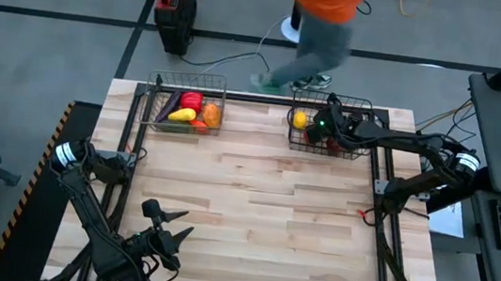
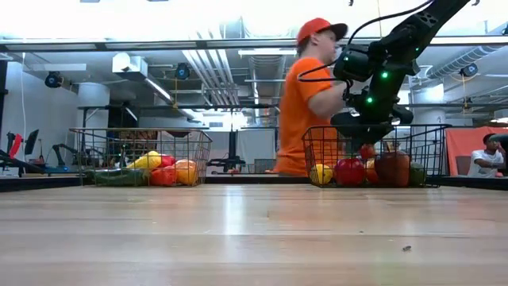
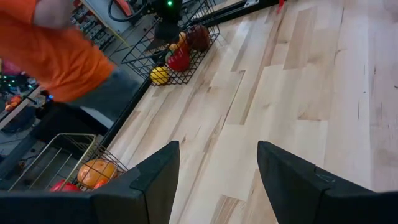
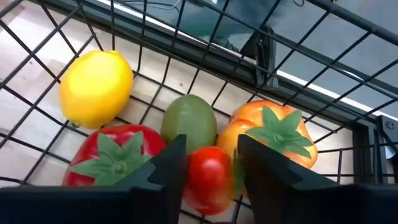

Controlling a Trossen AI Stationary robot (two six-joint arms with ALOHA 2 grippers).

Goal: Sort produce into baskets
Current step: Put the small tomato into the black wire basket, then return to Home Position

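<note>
Produce piece in question, a small round red toy fruit (image 4: pixel 208 177), sits between the right gripper's (image 4: pixel 210 163) slightly parted fingers, inside the right-hand dark wire-mesh basket (image 1: pixel 365 106). It sits beside the yellow lemon (image 4: pixel 94 87) and its neighbours; whether it is gripped or released I cannot tell. Left gripper (image 3: pixel 217 180) waits open at the near table edge, well apart.

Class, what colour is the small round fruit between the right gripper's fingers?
Red, with a glossy skin; the right wrist view shows it best.
</note>
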